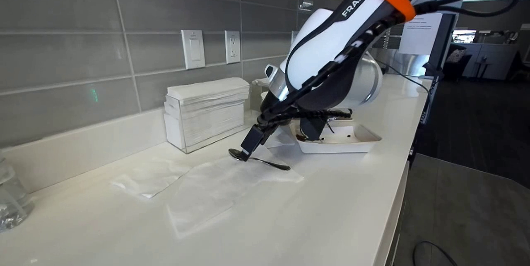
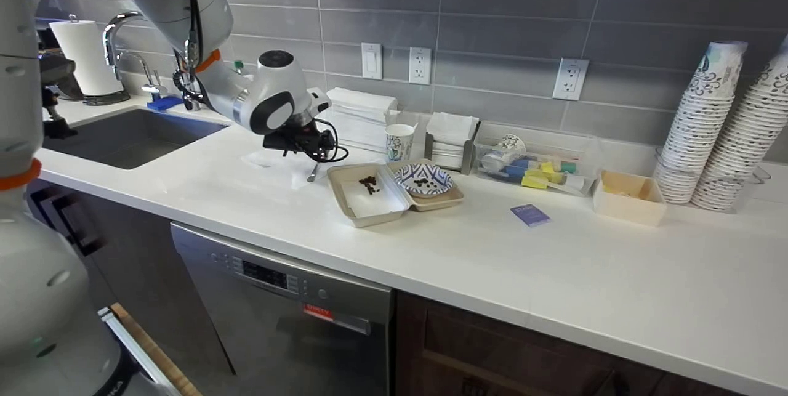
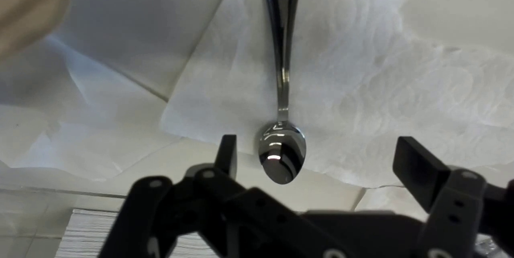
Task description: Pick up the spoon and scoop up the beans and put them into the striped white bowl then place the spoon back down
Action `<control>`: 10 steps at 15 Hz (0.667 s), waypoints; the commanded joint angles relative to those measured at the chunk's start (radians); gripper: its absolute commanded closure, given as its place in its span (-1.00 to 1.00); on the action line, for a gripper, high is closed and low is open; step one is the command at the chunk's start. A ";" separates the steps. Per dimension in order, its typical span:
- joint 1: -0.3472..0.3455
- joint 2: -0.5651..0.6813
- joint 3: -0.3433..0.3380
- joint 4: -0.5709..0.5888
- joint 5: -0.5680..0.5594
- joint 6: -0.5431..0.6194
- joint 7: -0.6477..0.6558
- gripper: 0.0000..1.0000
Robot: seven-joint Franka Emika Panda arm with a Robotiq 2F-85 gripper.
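The dark metal spoon (image 3: 282, 151) lies on white napkins on the counter, its handle (image 1: 271, 164) pointing away from the napkin stack. My gripper (image 3: 317, 147) is open over the spoon's bowl end, which shows between the spread fingers, nearer the left one in the wrist view. Neither finger appears to touch it there. Dark beans (image 2: 369, 184) lie in a clump in the open takeout container (image 2: 380, 218). Beside them, the striped white bowl (image 2: 425, 168) rests in the container's other half with several beans in it. In an exterior view my arm hides that bowl.
A napkin stack (image 1: 207, 113) stands by the wall close to the gripper. Behind the container are a printed paper cup (image 2: 399, 142) and a napkin holder (image 2: 452, 137). A clear bin (image 2: 535, 162) of supplies is farther along, and a sink (image 2: 132, 137) lies at the opposite end.
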 commanded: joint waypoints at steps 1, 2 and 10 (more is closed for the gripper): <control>-0.053 0.064 0.063 0.026 0.042 0.067 -0.040 -1.00; -0.065 0.074 0.076 0.028 0.038 0.076 -0.040 -1.00; -0.148 0.117 0.148 0.043 0.011 0.096 -0.073 -0.71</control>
